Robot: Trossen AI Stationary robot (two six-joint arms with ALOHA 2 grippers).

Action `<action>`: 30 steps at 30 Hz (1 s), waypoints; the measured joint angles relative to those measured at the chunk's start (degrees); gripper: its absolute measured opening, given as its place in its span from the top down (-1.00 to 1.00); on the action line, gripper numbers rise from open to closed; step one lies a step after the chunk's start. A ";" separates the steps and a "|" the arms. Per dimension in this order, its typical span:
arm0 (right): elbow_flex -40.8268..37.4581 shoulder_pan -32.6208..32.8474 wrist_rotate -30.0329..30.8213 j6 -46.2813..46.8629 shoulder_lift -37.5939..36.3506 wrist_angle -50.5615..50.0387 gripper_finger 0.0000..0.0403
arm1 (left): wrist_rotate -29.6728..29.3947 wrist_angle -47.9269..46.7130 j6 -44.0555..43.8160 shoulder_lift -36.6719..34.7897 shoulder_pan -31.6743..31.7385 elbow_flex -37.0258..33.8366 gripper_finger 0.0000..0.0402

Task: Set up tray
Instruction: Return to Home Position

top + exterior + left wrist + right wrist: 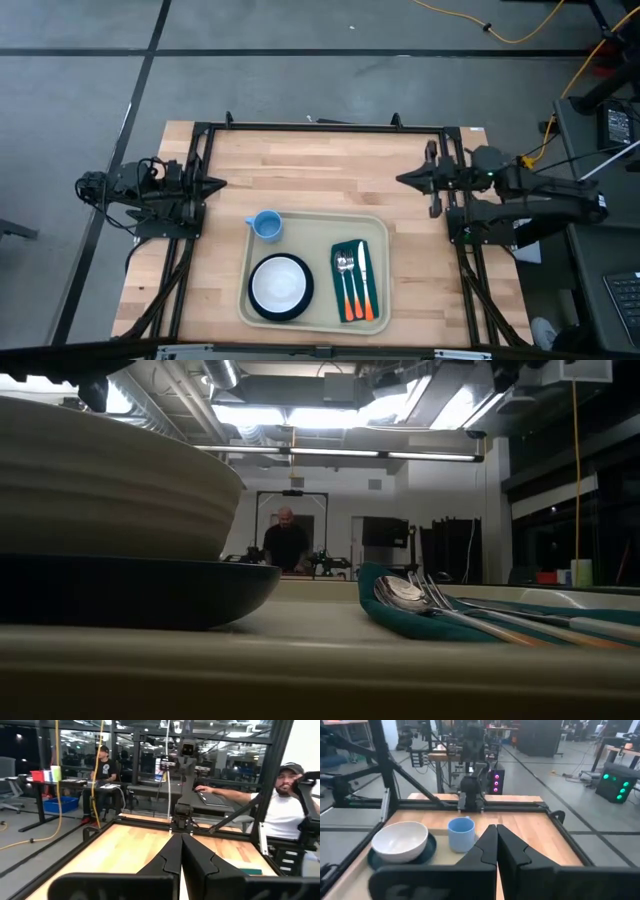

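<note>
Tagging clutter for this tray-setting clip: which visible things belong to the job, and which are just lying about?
Job: tray, blue cup, white bowl, dark plate, green napkin, spoon, fork, knife; left gripper and right gripper, both shut, at the table's sides.
Lying about: yellow cable and a seated person, both beyond the table.

I read the tray [315, 240] as plain beige, unpatterned. The napkin [337, 290] is dark green. The spoon [344, 266], fork [354, 272] and knife [363, 275] each have an orange handle and a silver-coloured head. The cup [266, 225] is light blue. The bowl [280, 283] is white; its plate [254, 298] is dark blue. The table [330, 170] shows pale wood in narrow strips. The left gripper [215, 184] and right gripper [405, 180] are black.
</note>
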 joint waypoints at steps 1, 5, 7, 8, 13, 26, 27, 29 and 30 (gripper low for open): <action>-0.06 0.02 -0.08 -0.07 -0.88 -1.34 0.99 | -0.49 0.00 0.00 0.00 0.00 0.00 0.99; -1.78 0.03 -0.31 0.79 -6.40 -1.59 0.99 | -0.94 0.09 -0.02 0.00 0.00 0.00 0.99; -4.35 0.03 -0.29 2.40 -10.25 -0.67 0.99 | -1.00 0.09 -0.04 0.00 0.00 0.00 0.98; -6.05 0.03 -0.28 3.68 -12.23 0.52 0.99 | -1.02 0.11 -0.12 0.00 0.00 0.00 0.98; -16.88 0.03 -0.34 8.50 -20.65 7.84 0.99 | -1.05 0.15 -0.11 0.00 0.00 0.00 0.97; -33.04 0.07 -3.07 10.61 -26.34 18.58 0.99 | 0.02 -1.47 0.02 0.02 0.00 0.00 0.99; -33.42 0.07 -3.08 10.56 -26.45 19.01 0.99 | -0.47 -2.37 0.02 0.02 -0.02 0.00 0.99; -34.18 0.07 -3.09 9.74 -26.38 19.52 0.99 | -1.01 -4.16 0.02 0.02 0.00 0.00 0.99; -34.48 0.07 -3.07 9.50 -26.38 19.50 0.99 | -1.14 -4.65 0.01 0.04 0.00 0.00 0.99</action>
